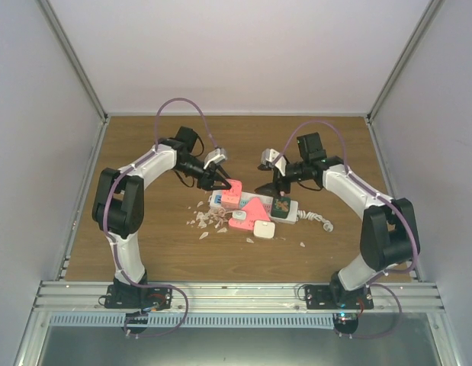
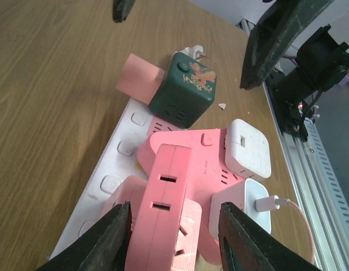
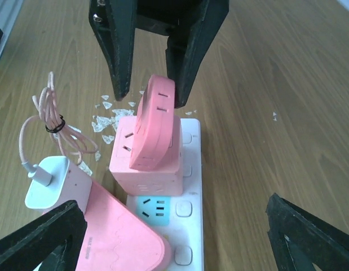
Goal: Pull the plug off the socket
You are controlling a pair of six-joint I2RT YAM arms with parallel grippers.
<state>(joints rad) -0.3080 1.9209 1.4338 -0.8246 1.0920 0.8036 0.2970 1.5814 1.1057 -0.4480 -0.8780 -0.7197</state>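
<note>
We find the left gripper (image 3: 153, 99) spread astride the pink plug (image 3: 154, 121) on the socket (image 3: 191, 169) at table centre, the right gripper (image 3: 174, 204) wide apart, and the orange lettering on the green adaptor (image 2: 185, 90) illegible.

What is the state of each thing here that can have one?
socket: flat on the table, loaded with plugs.
pink plug: upright, seated in the pink cube.
green cube: sitting on the socket.
left gripper: jaws astride the pink plug, contact unclear.
right gripper: open, holding nothing.

Bright even overhead light, soft shadows, blurred claws
</note>
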